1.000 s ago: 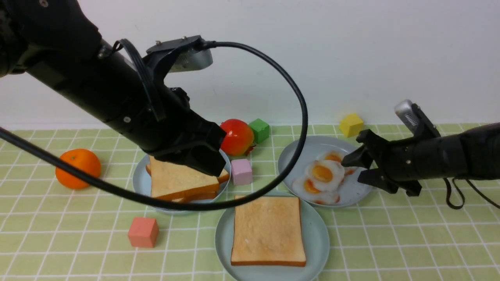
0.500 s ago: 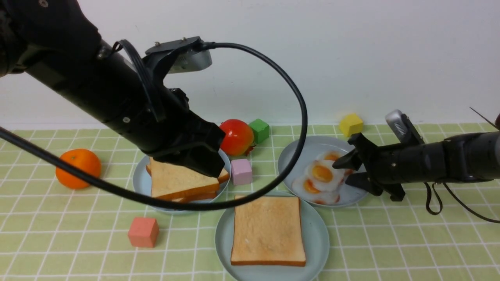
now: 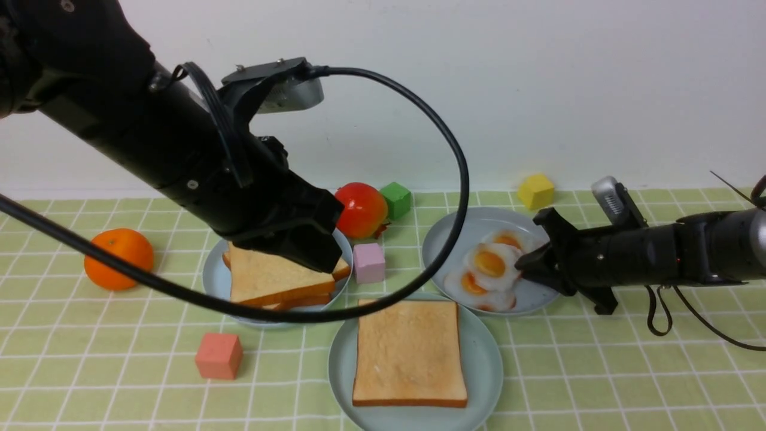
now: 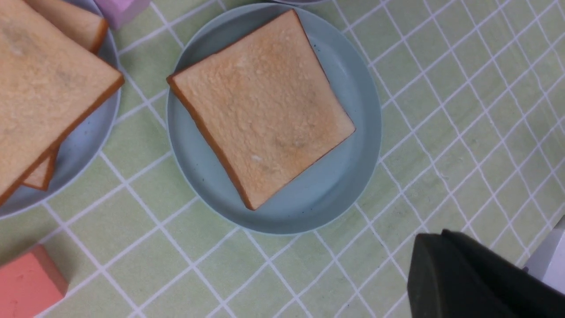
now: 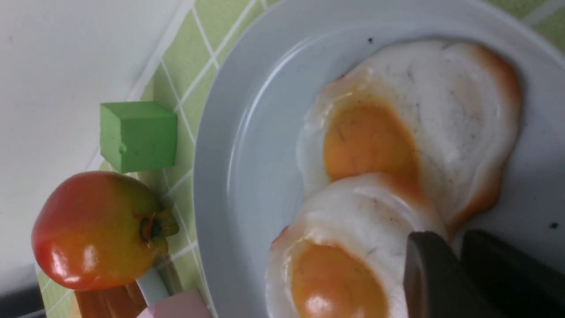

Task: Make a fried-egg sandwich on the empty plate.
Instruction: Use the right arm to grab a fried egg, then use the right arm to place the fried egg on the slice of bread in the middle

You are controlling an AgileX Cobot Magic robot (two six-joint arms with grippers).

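The pale mint plate at the front centre holds one toast slice, with nothing on top of it; both also show in the left wrist view, plate and slice. Several fried eggs lie on a grey-blue plate at the right. My right gripper is closing on the rim of the top fried egg, its fingers pinching the white. My left gripper is shut and empty, hovering high over the table in front of the plates.
An orange sits at the left and a red fruit behind the toast plate. Green, lilac, salmon and yellow cubes lie around the plates. A black cable loops over the middle.
My right gripper moved left and down onto the egg plate and began closing from open onto the top egg's edge. The left arm has barely moved.
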